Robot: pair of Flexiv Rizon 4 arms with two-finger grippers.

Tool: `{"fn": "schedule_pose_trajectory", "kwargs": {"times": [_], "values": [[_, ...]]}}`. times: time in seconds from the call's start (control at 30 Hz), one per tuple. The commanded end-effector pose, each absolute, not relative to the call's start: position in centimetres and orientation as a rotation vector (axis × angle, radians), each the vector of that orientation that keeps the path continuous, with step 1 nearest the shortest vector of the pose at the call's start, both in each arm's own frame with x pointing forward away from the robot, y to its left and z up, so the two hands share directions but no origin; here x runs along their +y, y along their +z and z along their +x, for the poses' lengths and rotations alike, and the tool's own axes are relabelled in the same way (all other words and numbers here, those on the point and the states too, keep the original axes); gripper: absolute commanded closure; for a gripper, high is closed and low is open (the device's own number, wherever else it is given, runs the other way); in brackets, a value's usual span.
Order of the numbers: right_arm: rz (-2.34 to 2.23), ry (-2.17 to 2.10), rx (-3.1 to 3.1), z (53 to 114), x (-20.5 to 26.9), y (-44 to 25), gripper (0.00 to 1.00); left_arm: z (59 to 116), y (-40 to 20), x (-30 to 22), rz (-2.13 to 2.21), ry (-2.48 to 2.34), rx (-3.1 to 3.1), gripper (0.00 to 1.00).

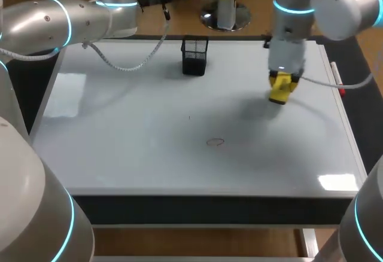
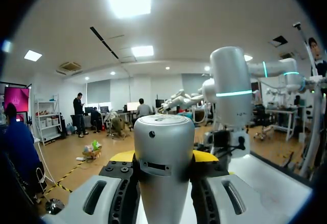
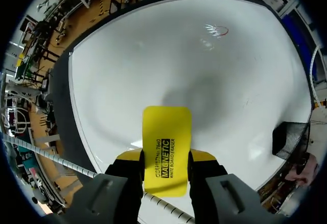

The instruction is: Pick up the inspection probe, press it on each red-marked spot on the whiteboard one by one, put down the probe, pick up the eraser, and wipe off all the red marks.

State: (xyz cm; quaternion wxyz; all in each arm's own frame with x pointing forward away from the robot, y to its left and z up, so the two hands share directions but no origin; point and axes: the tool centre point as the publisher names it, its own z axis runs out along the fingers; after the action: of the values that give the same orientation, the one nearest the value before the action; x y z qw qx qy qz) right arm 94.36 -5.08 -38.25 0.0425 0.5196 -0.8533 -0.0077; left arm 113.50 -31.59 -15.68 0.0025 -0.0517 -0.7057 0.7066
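Gripping the eraser [image 3: 167,132], right pincer [image 3: 166,157] hangs above whiteboard [image 3: 153,55] — left pincer [image 2: 163,157] clamps probe [image 2: 163,132].

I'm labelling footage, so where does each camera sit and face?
Head: above and behind, looking down on the whiteboard; left arm and right arm show.
Left wrist: faces level into the room; left claw grips a grey cylinder, right arm beyond.
Right wrist: looks down at the board; right claw grips the eraser.
Head and right wrist share the red mark.
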Motion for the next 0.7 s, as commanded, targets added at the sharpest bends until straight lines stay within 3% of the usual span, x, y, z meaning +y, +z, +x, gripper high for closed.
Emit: {"fn": "schedule_pose_trajectory", "kwargs": {"times": [0.03, 0.7], "values": [[1.578, -0.045, -2.673, 92.6, -8.9, -37.4, 1.0, 113.6, -15.5, -31.6, -0.163, 2.212, -2.214, 1.0], [1.515, -0.097, -2.72, 91.5, -11.3, -37.5, 1.0, 113.6, -15.5, -31.6, -0.163, 2.212, -2.214, 1.0]]}}
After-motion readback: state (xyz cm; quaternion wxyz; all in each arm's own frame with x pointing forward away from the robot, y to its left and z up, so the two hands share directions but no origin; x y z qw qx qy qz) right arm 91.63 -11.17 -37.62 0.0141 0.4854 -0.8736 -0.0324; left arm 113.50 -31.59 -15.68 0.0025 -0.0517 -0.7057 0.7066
